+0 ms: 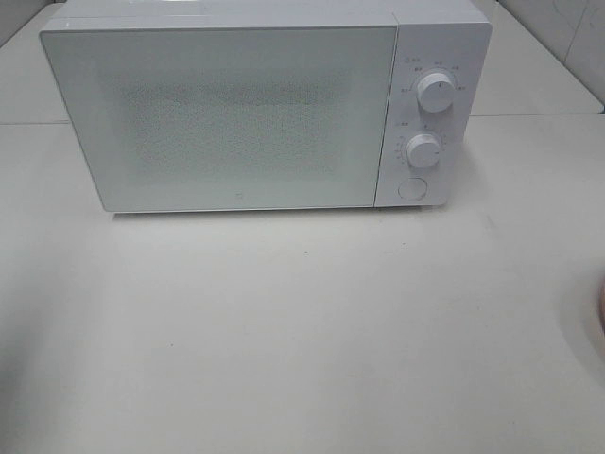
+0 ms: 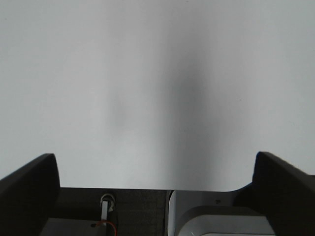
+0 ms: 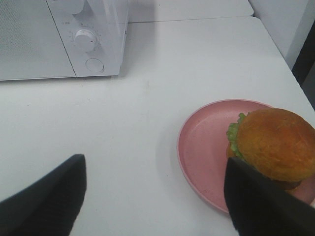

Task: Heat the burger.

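Note:
The burger [image 3: 275,140], with a glossy golden-brown bun and green lettuce, sits on the far side of a pink plate [image 3: 202,147] in the right wrist view. My right gripper [image 3: 152,199] is open, and one black finger [image 3: 261,201] stands just in front of the burger while the other is far off over bare table. Nothing lies between the fingers. The white microwave [image 1: 227,113] stands at the back of the table with its door shut. My left gripper [image 2: 157,189] is open wide over bare white table. Neither gripper shows in the exterior high view.
The microwave's panel carries two knobs [image 1: 438,92] [image 1: 423,150] and a round button [image 1: 412,187] on its right side. A pink sliver of the plate [image 1: 601,317] shows at the right edge. The white table [image 1: 284,331] stretches in front of the microwave.

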